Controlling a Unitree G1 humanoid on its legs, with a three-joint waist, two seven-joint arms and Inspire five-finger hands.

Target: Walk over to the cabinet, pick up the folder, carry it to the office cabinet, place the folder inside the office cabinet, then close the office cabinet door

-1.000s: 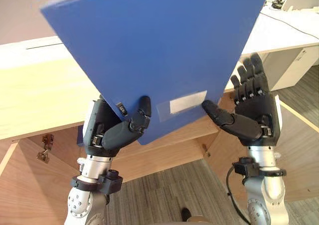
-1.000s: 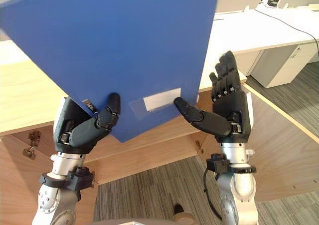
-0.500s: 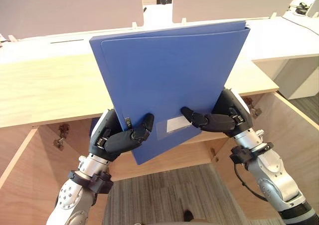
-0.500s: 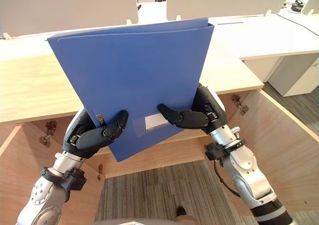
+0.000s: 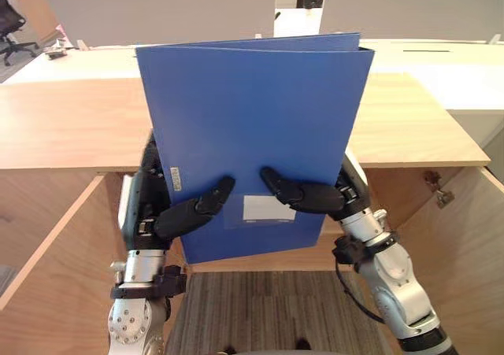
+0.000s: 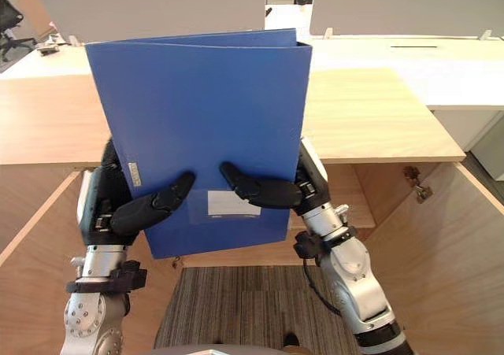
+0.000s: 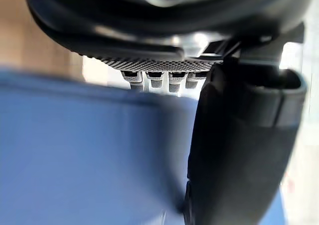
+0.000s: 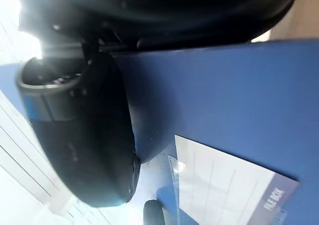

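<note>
Blue flat plastic folder [image 5: 252,119] gripped by left robot hand [image 5: 169,217] and right robot hand [image 5: 315,198]: keep level, lower into open light-wood office cabinet [image 5: 63,127].

We see bright, even overhead light on the wooden top [image 5: 71,127]; cabinet interior [image 5: 59,213] beneath sits in soft shadow. Both wrist views blow out white past the folder [image 8: 239,95] (backlit glare).
</note>
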